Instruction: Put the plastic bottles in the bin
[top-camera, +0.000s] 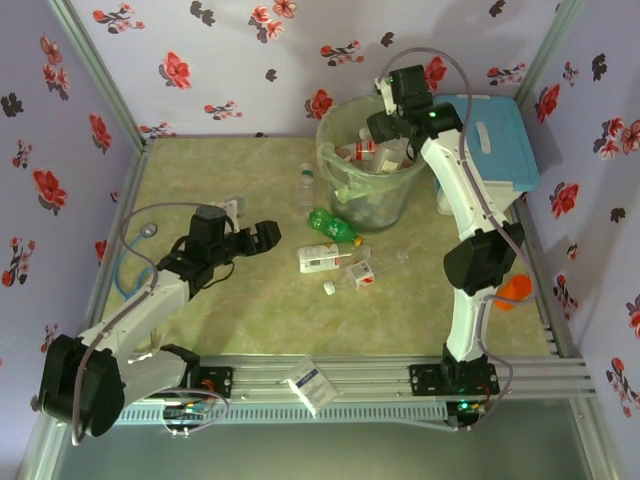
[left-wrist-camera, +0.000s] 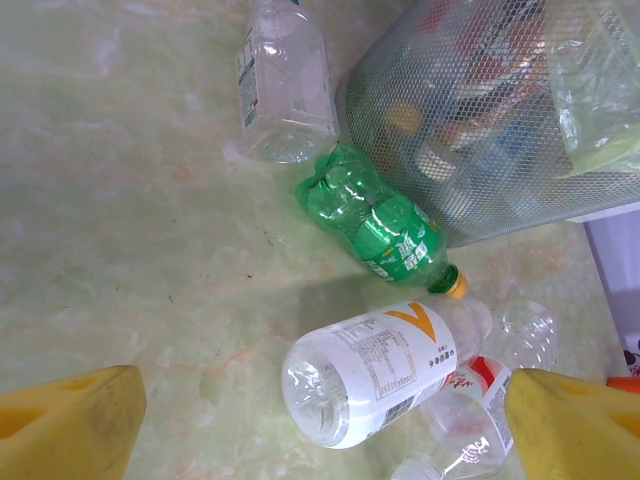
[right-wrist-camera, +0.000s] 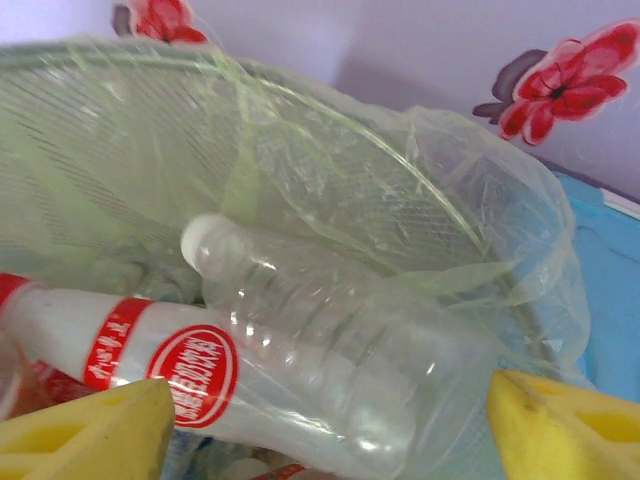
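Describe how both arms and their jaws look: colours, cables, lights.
The left arm and right arm match: white link shells between bulky black joints. A thin grey cable loops loosely beside each. The jaws are bright yellow blocks. A small green light glows near the right arm's wrist.

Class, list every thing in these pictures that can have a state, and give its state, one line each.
bin: upright, bag-lined, partly filled with bottles.
green bottle: capped, lying on the table beside the bin.
white-labelled bottle: lying on its side on the table.
clear bottle: capped, lying in the bin.
left gripper: open, empty.
right gripper: open above the bin.
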